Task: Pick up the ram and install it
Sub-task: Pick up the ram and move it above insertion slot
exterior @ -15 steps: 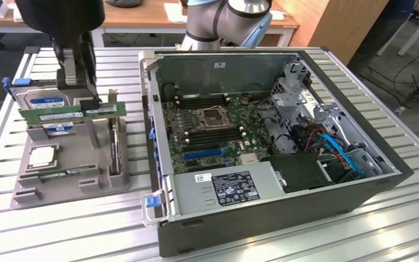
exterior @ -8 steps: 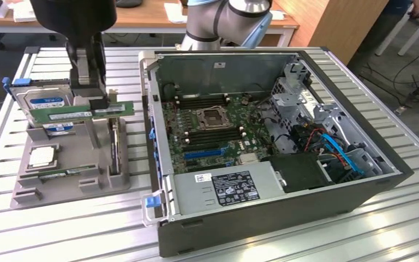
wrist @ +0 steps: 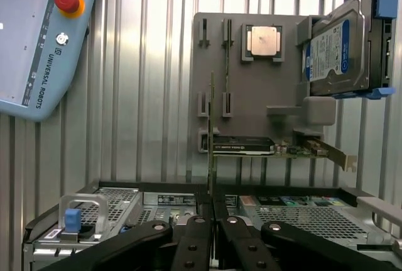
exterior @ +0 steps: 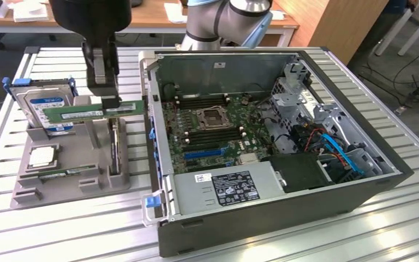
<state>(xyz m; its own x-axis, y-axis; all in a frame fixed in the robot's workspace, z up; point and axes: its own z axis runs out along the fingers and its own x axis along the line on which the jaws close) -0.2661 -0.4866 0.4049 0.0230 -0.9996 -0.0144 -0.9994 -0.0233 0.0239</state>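
Hand [exterior: 109,105] clamped on ram [exterior: 78,114], stick level above grey holder [exterior: 64,184], beside open computer case [exterior: 268,221].

The arm [exterior: 228,19] stands at the far side and reaches over toward the exterior view's left. Its wrist [exterior: 89,16] points straight down. The gripper [exterior: 109,102] hangs vertical, its fingers [wrist: 196,230] pinched together on the ram [exterior: 85,112], which lies level.
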